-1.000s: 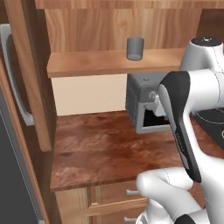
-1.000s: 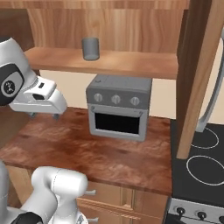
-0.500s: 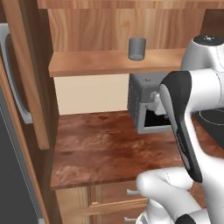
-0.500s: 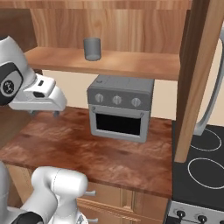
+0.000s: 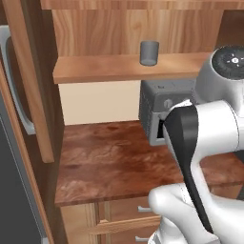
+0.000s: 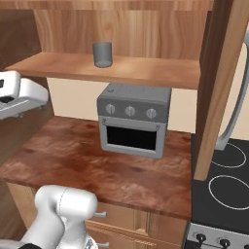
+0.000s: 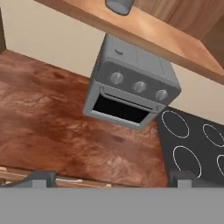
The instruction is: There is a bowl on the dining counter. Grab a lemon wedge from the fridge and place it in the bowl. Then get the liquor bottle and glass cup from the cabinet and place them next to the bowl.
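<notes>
The glass cup [image 5: 149, 52] [image 6: 102, 54], a grey tumbler, stands upright on the open cabinet's shelf [image 5: 105, 70] [image 6: 146, 73]. In the hand view, the cup's base [image 7: 118, 5] shows at the top edge, above the shelf [image 7: 175, 43]. My gripper [image 7: 113, 178] is open, with nothing between its widely spaced fingertips [image 7: 41, 177]. It hangs well below and short of the cup, over the wall counter. My hand [image 6: 19, 95] sits at the far left in the right base view. The bowl, lemon wedge and liquor bottle are out of view.
A grey toaster oven [image 5: 155, 112] [image 6: 133, 119] [image 7: 131, 92] stands on the reddish-brown wall counter [image 5: 105, 162] [image 6: 97, 165] under the shelf. A black stovetop [image 6: 223, 180] [image 7: 192, 144] lies to its right. The open cabinet door [image 6: 221, 87] juts forward at right. A grey bar handle [image 5: 19, 95] is at left.
In the right base view, my hand has shifted slightly left and up. The jaws stayed open, and the cup has not moved.
</notes>
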